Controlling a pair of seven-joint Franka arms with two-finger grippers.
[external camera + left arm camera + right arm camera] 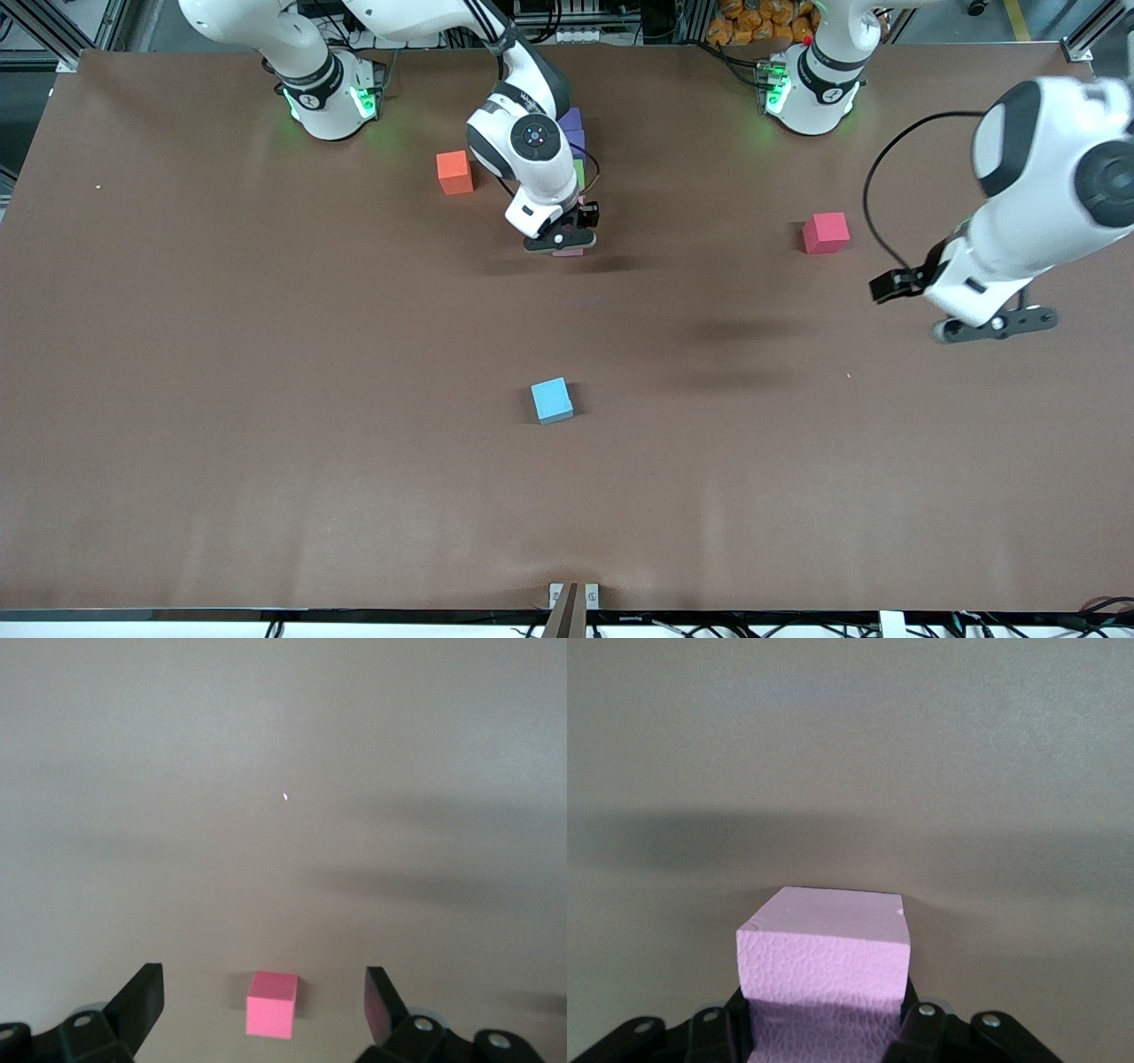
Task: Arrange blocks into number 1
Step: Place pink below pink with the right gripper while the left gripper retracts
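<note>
Nearest the front camera sits the light-blue block [552,400], alone in the middle of the brown surface [221,399], well apart from everything else. Farther up, the right pincer [562,241] is down low and clamped on a pink block [824,970], whose edge barely peeks out beneath it in the front view. Partly hidden by that arm is a short line of blocks running toward the robots' edge: a green block [578,171], then two purple blocks [573,131]. Just beside the arm, toward the right arm's end, rests the orange block [454,171]. Over toward the left arm's end lies the red block [826,233]. The left pincer [264,1003] hangs above the surface near that block, fingers [142,997] wide apart, nothing between them.
</note>
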